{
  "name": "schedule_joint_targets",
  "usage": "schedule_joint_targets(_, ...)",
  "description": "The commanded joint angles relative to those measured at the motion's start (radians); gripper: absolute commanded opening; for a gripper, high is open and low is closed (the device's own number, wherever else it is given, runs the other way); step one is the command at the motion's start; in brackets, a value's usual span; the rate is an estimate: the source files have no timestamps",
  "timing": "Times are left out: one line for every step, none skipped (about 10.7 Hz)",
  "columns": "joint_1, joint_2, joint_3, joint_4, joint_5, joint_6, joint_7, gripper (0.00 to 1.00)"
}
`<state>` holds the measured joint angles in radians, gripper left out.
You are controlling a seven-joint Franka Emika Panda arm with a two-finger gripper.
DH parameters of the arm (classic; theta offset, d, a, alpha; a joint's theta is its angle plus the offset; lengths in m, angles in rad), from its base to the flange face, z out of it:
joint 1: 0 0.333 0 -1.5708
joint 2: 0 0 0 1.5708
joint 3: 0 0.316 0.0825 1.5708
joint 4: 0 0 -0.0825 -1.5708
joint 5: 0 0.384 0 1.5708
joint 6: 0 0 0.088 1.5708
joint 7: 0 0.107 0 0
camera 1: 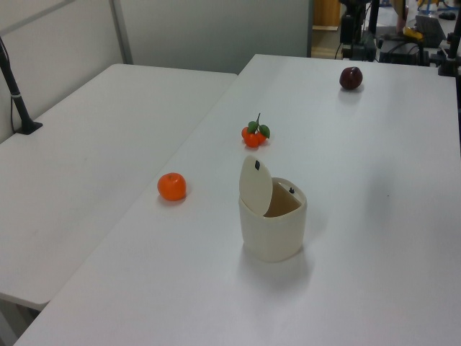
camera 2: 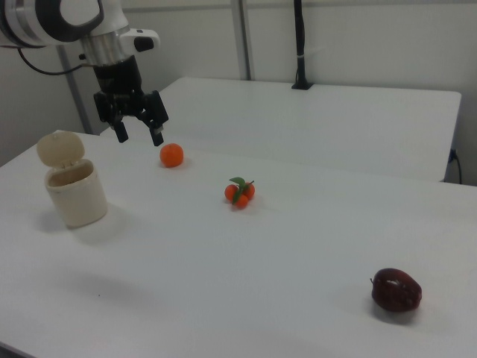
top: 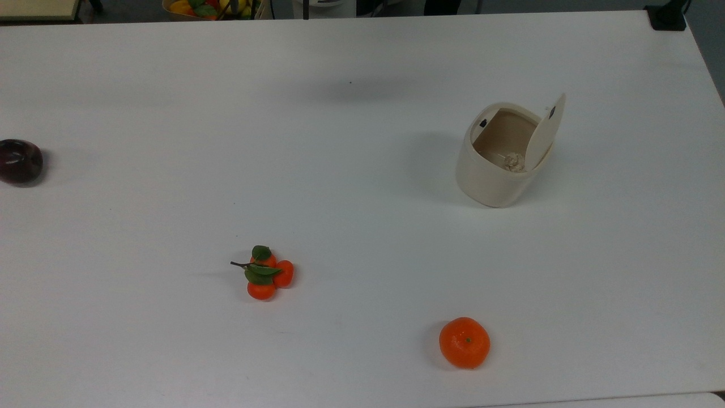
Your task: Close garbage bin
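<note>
Top view: bin [top: 498,161] sits on the white table [top: 340,141], lid [top: 545,131] swung up, near upright on the hinge at the bin's right side in the top view. Crumpled paper inside. Orange [top: 464,342] well below the bin, tangerine bunch [top: 266,273] down and to the left of it, dark apple [top: 20,161] far left of it.

Left view: bin [camera 1: 274,227] w/ lid [camera 1: 256,185] standing up on the side nearest the orange [camera 1: 172,187]; opening faces away from the orange.

Right view: gripper [camera 2: 137,135] hangs in the air above and to the right of the bin [camera 2: 74,190], far from the orange [camera 2: 171,155]; jaws spread wide, holding nothing. Lid [camera 2: 61,148] up.

Step, as I read it: approach, lid not yet touched. Next prob. needs gripper brought over behind the lid, then a push down toward the bin's opening till it lies flat; too hard a shove could tip or slide the light bin.
</note>
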<state>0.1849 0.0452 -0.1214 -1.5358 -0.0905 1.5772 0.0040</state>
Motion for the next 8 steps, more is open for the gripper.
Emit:
schedule_joint_targets(-0.005,-0.031,0.003,-0.021,0.002,-0.031,0.013,1.0)
schedule_joint_targets(-0.005,-0.031,0.003,-0.02,0.002,-0.031,0.013,1.0)
schedule_joint_targets(-0.005,-0.031,0.003,-0.02,0.003,-0.031,0.013,1.0)
schedule_joint_targets(-0.005,-0.031,0.003,-0.02,0.003,-0.031,0.013,1.0)
schedule_joint_targets(-0.005,-0.03,0.003,-0.018,0.003,-0.029,0.013,1.0)
schedule_joint_targets(-0.005,-0.03,0.003,-0.018,0.003,-0.029,0.013,1.0)
schedule_joint_targets(-0.005,-0.03,0.003,-0.018,0.003,-0.029,0.013,1.0)
schedule_joint_targets(-0.005,-0.03,0.003,-0.018,0.003,-0.029,0.01,0.98)
